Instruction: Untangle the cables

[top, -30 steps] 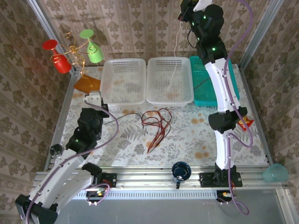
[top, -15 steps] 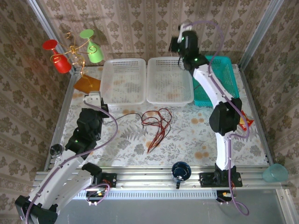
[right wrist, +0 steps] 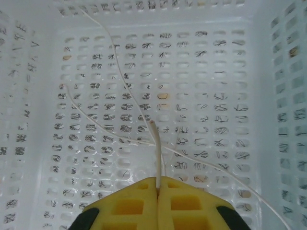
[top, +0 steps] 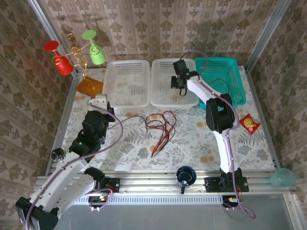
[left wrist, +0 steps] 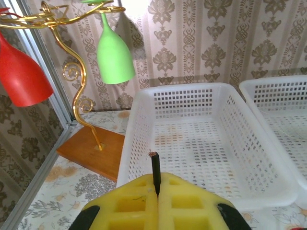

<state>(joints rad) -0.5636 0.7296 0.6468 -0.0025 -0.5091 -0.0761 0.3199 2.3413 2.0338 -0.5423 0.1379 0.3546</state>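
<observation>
Underneath: a table [top: 192,143] under a pale floral cloth, edged by aluminium rails, with patterned wallpaper closing it in on three sides.
Far edge: three baskets in a row, side by side: a left white basket [top: 126,98], a middle white basket [top: 163,98] and a teal basket [top: 236,79].
Far-left corner: a gold wire stand [left wrist: 72,76] on a wooden base, with red and green goblets hanging from it.
Near rail: a dark blue mug [top: 185,176] sits between the arm bases, and a pale teal cup [top: 281,178] at the right corner.
Right side: a red and yellow packet [top: 249,123] lies on the cloth in front of the teal basket.
In the way: the right arm crosses the teal basket's left front corner and reaches over the middle white basket.
Red cables [top: 160,125]: a loose looped tangle on the cloth in front of the middle white basket, with strands trailing toward the near rail.
Black cable [top: 130,117]: thin, running along the cloth from the left gripper to the red tangle.
White cable [right wrist: 154,143]: thin, curving in loops across the floor of the middle white basket.
Left gripper [left wrist: 158,179]: yellow pads pressed together on the black cable's end, in front of the left white basket.
Right gripper [right wrist: 158,182]: pads clamped on the white cable's end, inside the middle white basket.
</observation>
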